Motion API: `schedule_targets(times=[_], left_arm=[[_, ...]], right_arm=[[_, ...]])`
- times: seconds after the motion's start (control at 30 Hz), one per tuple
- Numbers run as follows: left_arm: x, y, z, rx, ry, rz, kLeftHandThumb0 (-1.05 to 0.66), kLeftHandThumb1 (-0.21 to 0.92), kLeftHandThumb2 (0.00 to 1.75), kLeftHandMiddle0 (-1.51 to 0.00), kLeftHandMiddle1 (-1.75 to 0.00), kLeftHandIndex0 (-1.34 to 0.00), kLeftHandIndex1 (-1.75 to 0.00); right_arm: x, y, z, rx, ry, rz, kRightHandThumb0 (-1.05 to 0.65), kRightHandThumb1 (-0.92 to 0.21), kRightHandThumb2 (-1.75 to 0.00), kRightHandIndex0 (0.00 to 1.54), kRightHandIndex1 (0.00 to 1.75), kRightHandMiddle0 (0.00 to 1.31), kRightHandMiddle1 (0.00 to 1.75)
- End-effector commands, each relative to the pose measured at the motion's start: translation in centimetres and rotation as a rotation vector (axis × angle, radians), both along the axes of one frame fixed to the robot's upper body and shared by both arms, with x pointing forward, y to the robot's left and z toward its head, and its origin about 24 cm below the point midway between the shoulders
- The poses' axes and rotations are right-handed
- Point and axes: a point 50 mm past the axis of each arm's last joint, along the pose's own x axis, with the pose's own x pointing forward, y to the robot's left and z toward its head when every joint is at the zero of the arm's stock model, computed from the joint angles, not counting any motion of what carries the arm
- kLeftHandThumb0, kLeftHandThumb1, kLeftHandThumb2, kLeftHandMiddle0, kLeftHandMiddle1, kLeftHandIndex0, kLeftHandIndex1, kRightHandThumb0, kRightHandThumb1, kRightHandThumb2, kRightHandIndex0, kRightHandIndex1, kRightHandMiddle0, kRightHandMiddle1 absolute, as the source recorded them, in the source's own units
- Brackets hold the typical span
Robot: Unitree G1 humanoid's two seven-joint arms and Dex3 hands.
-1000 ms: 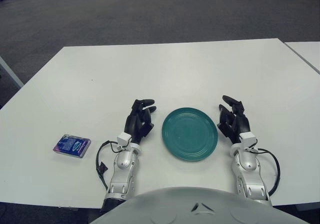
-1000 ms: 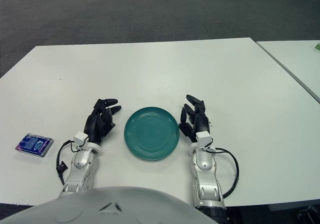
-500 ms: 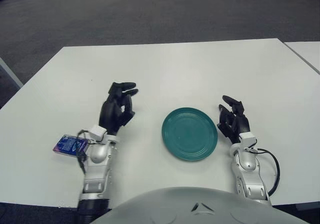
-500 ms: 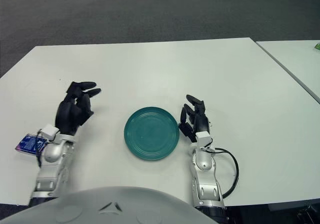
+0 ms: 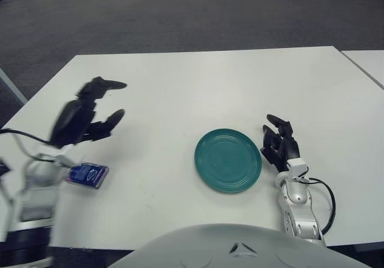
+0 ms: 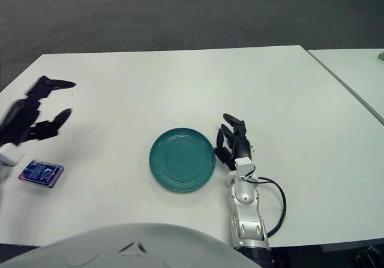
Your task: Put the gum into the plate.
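Teal plate [image 5: 228, 160]: a round dish with fine rings, lying flat on the white surface [image 5: 210, 82], a little right of the middle and near the front edge; nothing lies in it.
Gum [image 5: 87, 174]: a small blue and purple pack, lying flat on the surface far to the left, near the front edge and well apart from the plate.
Left hand [image 5: 81, 117]: black, lifted above the surface, showing just beyond the gum and slightly to its left; it does not touch the pack.
Left fingers [image 5: 108, 84]: spread apart, one pointing to the right, another lower, with a wide gap between them; they hold nothing.
Left forearm: silver, blurred at the left border of the view, with a dark cable beside it.
Right hand [image 5: 278, 141]: black, showing just beside the right rim of the plate; I cannot tell if it touches the surface.
Right fingers [image 6: 234, 124]: loosely bent and slightly apart, holding nothing.
Right forearm: silver, with a black cable looping at its side.
Floor [image 5: 180, 16]: dark grey carpet behind the surface.
Second table [image 6: 354, 76]: white, standing at the right side.
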Motion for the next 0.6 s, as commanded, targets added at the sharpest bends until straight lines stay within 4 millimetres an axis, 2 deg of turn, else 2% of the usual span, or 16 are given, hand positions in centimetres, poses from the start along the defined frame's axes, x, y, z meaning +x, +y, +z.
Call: schedule_targets(times=[0.0, 0.13, 0.47, 0.57], left_arm=[[-0.5, 0.9, -0.1, 0.091, 0.083, -0.036, -0.84, 0.87, 0.4, -0.07, -0.61, 0.0, -1.01], [-0.8, 2.0, 0.0, 0.205, 0.123, -0.079, -0.93, 0.91, 0.34, -0.08, -0.5, 0.0, -0.98], [-1.2, 4.0, 0.7, 0.446, 0.231, -0.121, -1.04, 0.92, 0.4, -0.12, -0.32, 0.0, -1.03], [-1.2, 4.4, 0.6, 0.477, 0.278, -0.123, -1.05, 0.92, 0.4, -0.11, -0.28, 0.0, -0.97]], right_arm=[[-1.0, -0.2, -1.8, 0.019, 0.117, -0.007, -0.78, -0.92, -0.82, 0.34, 0.23, 0.0, 0.86], [-1.1, -0.4, -1.8, 0.008, 0.12, -0.006, -0.79, -0.92, -0.83, 0.35, 0.23, 0.0, 0.85], [-1.1, -0.7, -1.9, -0.009, 0.132, -0.007, -0.8, -0.92, -0.85, 0.33, 0.23, 0.0, 0.82], [-1.1, -0.8, -1.9, -0.008, 0.135, -0.007, -0.82, -0.92, -0.86, 0.32, 0.22, 0.0, 0.81]])
